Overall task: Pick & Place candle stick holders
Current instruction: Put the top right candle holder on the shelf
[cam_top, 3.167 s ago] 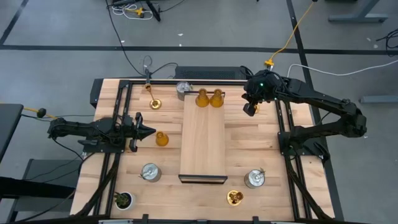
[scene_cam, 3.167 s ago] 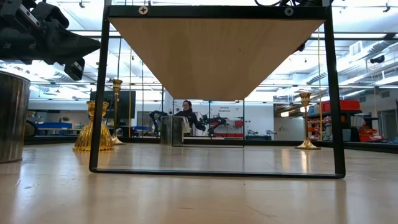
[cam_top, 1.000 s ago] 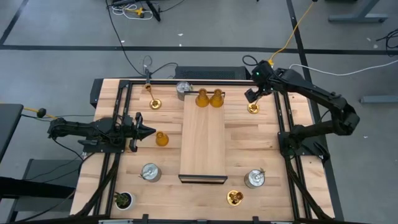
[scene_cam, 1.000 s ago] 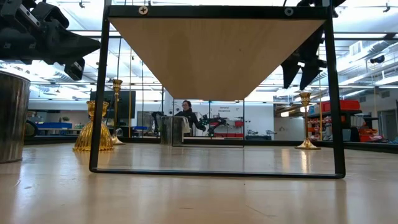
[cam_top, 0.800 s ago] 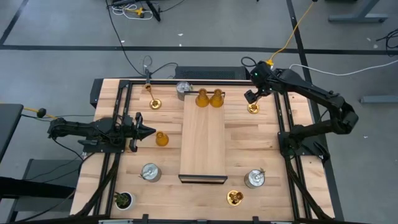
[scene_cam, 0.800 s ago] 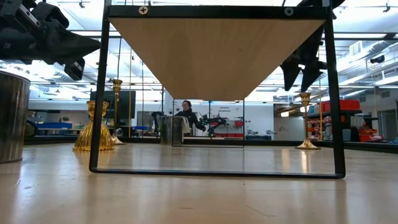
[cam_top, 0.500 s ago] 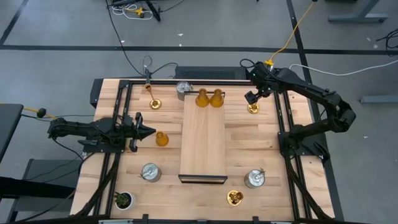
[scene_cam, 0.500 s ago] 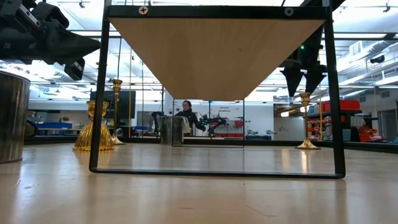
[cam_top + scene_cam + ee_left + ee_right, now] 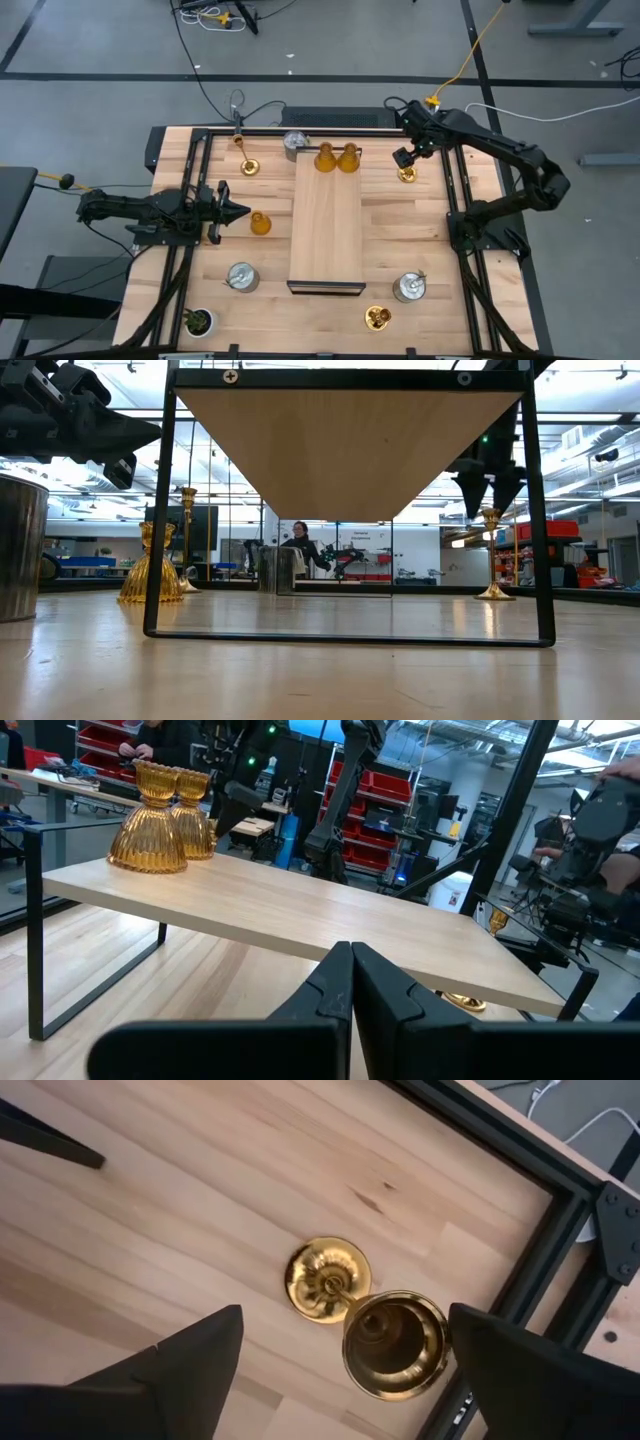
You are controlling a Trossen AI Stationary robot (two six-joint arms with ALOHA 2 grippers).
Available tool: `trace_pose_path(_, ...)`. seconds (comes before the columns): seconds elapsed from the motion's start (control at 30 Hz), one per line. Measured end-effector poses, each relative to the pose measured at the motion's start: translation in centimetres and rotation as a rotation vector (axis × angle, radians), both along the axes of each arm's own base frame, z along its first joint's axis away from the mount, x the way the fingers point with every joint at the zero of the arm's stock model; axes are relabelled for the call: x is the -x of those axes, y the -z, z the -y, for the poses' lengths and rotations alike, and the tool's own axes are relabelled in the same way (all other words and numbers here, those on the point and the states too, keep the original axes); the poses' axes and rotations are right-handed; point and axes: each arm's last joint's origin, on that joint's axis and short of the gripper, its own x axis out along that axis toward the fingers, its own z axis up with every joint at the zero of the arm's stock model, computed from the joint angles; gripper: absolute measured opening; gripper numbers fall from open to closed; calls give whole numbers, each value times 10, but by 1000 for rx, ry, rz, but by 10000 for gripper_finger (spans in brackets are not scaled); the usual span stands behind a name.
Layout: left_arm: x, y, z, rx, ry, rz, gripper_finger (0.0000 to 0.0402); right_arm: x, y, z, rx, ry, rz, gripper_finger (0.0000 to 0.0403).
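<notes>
We see the right gripper (image 9: 335, 1350) point straight down, spread wide above a gold holder (image 9: 365, 1315) at one o'clock; the left gripper (image 9: 243, 211) waits pinched closed at nine o'clock

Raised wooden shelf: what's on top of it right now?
Two amber holders stand side by side at the far end of the shelf; the rest of its top is bare. Anything beneath it is hidden from above.

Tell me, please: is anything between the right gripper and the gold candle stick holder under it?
Nothing visible is. The right gripper hangs open directly above the gold candle stick holder, a finger on each side of its cup, with only bare table around its base.
</notes>
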Motion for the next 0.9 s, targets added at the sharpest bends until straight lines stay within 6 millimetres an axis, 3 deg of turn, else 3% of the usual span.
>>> trace_pose_path(0.9,0,0,0,0,0,0,10,1,0,1,32,5,-42,230)
